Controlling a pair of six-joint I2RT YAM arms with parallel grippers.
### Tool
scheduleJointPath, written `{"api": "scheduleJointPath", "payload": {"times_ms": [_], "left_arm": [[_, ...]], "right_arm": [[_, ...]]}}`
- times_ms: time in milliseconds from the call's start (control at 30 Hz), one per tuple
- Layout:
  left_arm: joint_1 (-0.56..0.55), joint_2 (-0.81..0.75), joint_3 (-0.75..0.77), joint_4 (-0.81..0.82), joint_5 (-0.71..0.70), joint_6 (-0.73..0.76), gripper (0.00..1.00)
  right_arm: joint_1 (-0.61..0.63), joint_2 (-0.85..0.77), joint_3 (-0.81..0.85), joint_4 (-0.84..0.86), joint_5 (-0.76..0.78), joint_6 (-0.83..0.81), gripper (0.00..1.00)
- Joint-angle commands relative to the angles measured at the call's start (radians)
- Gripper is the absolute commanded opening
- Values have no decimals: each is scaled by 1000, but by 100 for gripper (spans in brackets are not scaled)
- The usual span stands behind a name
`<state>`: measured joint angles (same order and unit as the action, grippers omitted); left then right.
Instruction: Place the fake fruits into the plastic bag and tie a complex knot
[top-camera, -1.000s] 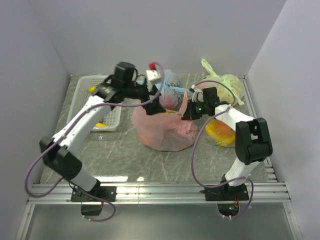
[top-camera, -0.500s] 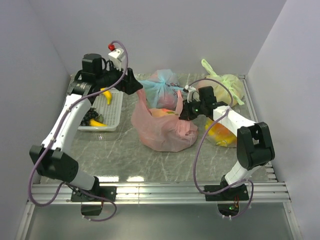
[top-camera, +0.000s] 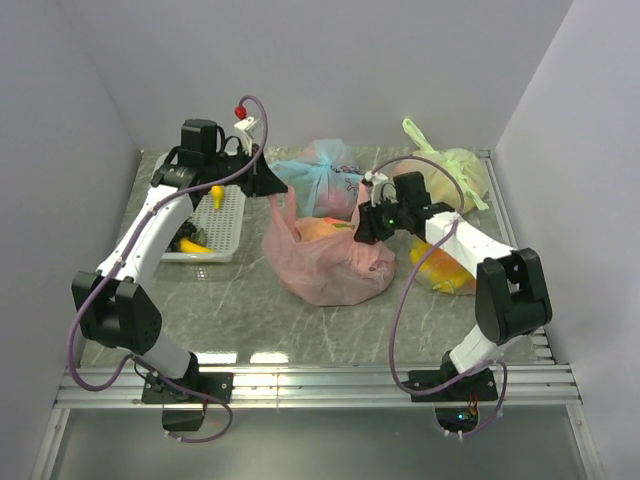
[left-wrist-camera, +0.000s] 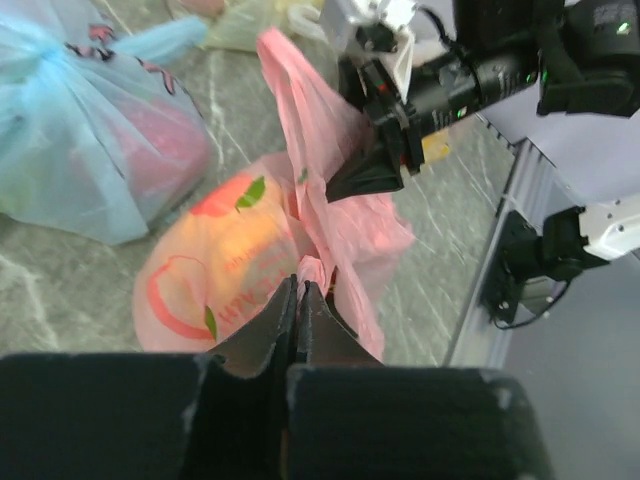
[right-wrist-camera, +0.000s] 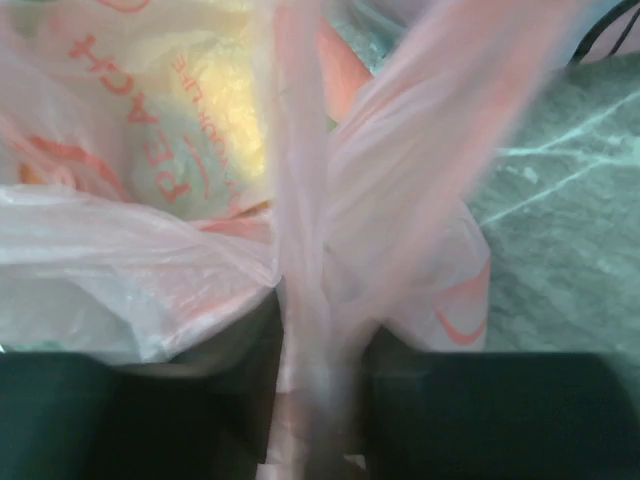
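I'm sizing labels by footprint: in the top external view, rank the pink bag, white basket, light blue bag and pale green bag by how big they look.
1. pink bag, clearly largest.
2. white basket, partly hidden.
3. light blue bag and pale green bag: they look alike, so unranked.

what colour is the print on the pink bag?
Pink bag: red-orange print with small green leaves; left wrist view shows it best.

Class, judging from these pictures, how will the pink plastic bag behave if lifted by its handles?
Probably floppy: the pink plastic bag slumps and creases. Its thin film handle may slip or stretch where pinched. Being visibly filled, it would likely sag and swing.
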<state>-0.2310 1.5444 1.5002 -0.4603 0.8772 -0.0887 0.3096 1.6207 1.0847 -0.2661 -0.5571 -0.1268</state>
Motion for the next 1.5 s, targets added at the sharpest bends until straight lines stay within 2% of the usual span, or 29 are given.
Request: {"api": "scheduleJointPath", "payload": {"times_ms": [0,67,100,133,233,333,400,467,600,633,867,1100,1300,1400,1467], "left_arm": [[5,-1,6,-54,72,24,0],[7,-27,-24,-26,59,14,0],[7,-36,-47,6,54,3,0],[7,-49,-57,20,52,-12,0],[7,-58,-69,51,40,-39,0],[7,-63,-70,72,31,-62,0],[7,-70,-78,95,16,-91,0],[7,-84,-87,121,8,-118,0],[7,-95,-95,112,-7,-135,0],[7,-96,-95,106,-10,-138,0],[7,-110,-124,140,5,-152,0],[7,-113,-138,181,8,-167,0],[7,-106,-132,206,5,-204,0],[9,-113,-135,206,0,-212,0],[9,-115,-133,204,-17,-210,0]], "right_arm": [[-9,-109,79,-42,11,-23,48],[-52,-157,108,-51,-47,5,65],[-70,-210,116,-51,-96,22,66],[-108,-243,118,-18,-143,45,85],[-116,-366,112,81,-202,107,91],[-83,-403,119,210,-244,219,92],[3,-354,168,232,-216,263,93],[86,-282,178,332,-193,338,93],[176,-162,176,543,-162,406,95],[187,-141,172,623,-156,415,95],[260,-10,173,820,-205,519,96],[321,41,126,872,-228,515,97],[364,114,98,806,-135,437,97],[362,142,70,800,-86,408,79],[362,145,51,777,-87,383,72]]}}
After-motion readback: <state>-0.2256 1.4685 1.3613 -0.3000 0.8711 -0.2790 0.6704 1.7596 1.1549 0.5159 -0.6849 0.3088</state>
